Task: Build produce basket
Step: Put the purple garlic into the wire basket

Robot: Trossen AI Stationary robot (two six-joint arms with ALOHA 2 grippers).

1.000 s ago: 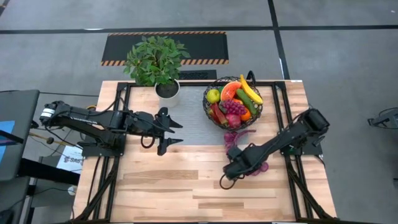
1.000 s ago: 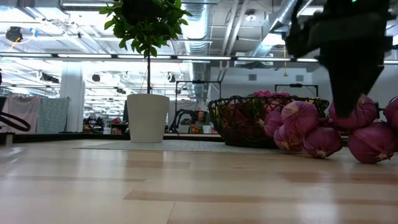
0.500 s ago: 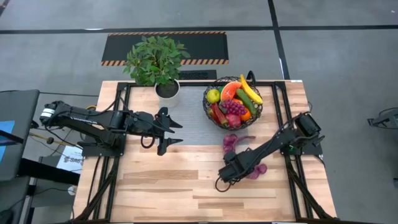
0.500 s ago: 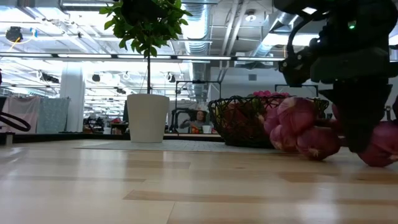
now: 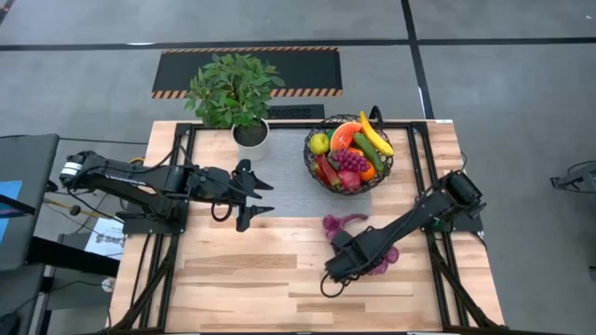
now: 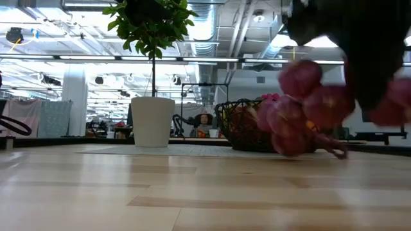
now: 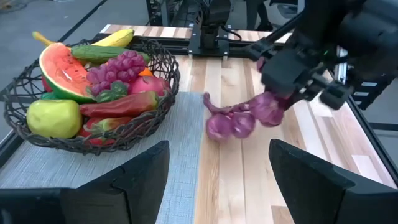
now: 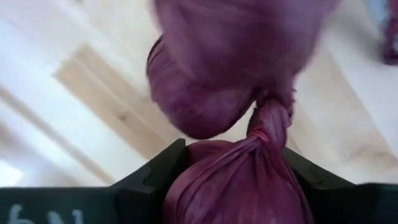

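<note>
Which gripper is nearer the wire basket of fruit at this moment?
Roughly even, with the left gripper perhaps nearer. It hangs open beside the basket, above the grey mat. The right gripper sits farther toward the table's front, closed on the string of purple onions.

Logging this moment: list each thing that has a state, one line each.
Basket: upright, filled with produce.
Purple onion bunch: lifted off the table, hanging from the right gripper.
Left gripper: fingers open, empty, near the potted plant.
Potted plant: upright.
</note>
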